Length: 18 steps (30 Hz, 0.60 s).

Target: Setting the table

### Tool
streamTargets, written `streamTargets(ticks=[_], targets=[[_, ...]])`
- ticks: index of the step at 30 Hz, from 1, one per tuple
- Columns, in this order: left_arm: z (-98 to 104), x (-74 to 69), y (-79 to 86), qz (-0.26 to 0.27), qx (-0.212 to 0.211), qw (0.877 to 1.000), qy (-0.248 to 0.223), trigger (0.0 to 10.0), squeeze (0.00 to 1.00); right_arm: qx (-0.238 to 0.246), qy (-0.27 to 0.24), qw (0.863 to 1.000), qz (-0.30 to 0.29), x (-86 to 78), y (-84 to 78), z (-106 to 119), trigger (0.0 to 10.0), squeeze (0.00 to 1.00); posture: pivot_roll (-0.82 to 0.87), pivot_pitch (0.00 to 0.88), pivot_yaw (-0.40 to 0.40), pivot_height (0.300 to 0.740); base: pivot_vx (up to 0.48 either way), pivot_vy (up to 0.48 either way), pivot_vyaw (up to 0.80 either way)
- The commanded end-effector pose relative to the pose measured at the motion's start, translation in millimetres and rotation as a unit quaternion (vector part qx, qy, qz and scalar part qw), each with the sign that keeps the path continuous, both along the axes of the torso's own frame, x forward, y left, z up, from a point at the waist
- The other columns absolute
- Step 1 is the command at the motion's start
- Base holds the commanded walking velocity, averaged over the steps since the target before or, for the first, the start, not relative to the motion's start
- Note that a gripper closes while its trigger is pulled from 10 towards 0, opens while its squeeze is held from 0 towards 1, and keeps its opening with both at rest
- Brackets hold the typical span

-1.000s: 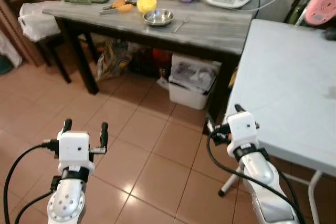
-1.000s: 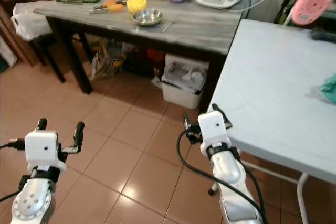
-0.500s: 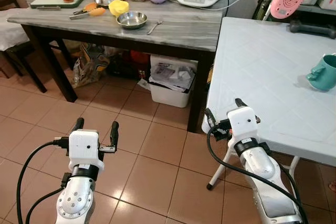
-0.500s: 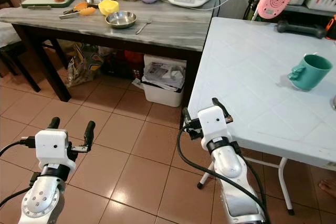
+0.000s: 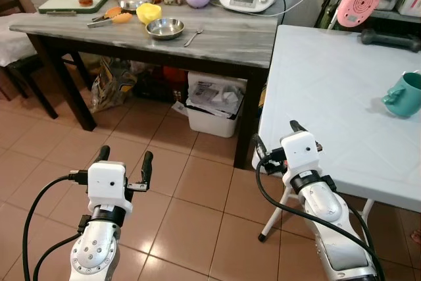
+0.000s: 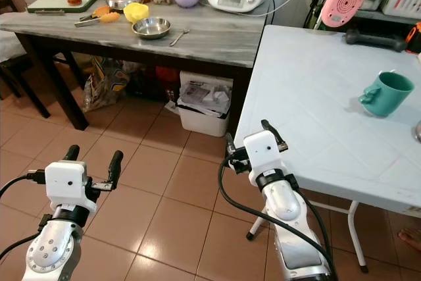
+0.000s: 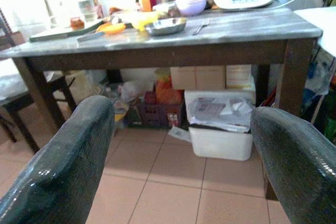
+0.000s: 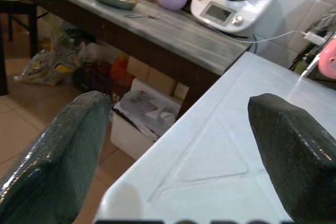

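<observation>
Both claws gape with nothing in them: the right claw [image 6: 248,141] at the white table's [image 6: 316,90] near corner, the left claw [image 5: 123,162] high over floor, likely carried ready. Well ahead, bowl [image 5: 165,27] and fork [image 5: 194,35] wait on the grey table [image 5: 250,37]; a teal mug [image 6: 383,94] sits far right

Both arms are silver tubes with white boxy wrist blocks. Left end effector [image 5: 122,158] and right end effector [image 5: 275,137] have long black fingers, with black cables looping off each wrist.
</observation>
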<state>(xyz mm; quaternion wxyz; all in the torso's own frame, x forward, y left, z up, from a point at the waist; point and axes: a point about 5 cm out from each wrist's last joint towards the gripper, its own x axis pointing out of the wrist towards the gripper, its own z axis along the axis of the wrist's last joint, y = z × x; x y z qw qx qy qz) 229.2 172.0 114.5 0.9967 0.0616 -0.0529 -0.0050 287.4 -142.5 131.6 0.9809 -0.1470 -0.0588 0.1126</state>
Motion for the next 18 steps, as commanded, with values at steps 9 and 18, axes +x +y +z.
streamTargets(ticks=[9,18], targets=[[8.6,0.8,-2.7,-0.009,-0.003,1.0,-0.012,10.0,0.0,0.004,-0.015,1.0,-0.002,2.5,0.9,8.3,10.0,0.0,-0.1,0.086,0.037,0.74,0.35,0.0,-0.32],[6.9,-1.1,-3.5,-0.009,-0.003,1.0,-0.006,10.0,0.0,0.005,-0.013,1.0,0.003,3.0,3.7,7.2,10.0,0.0,-0.09,0.089,0.035,0.74,0.351,0.0,-0.73]])
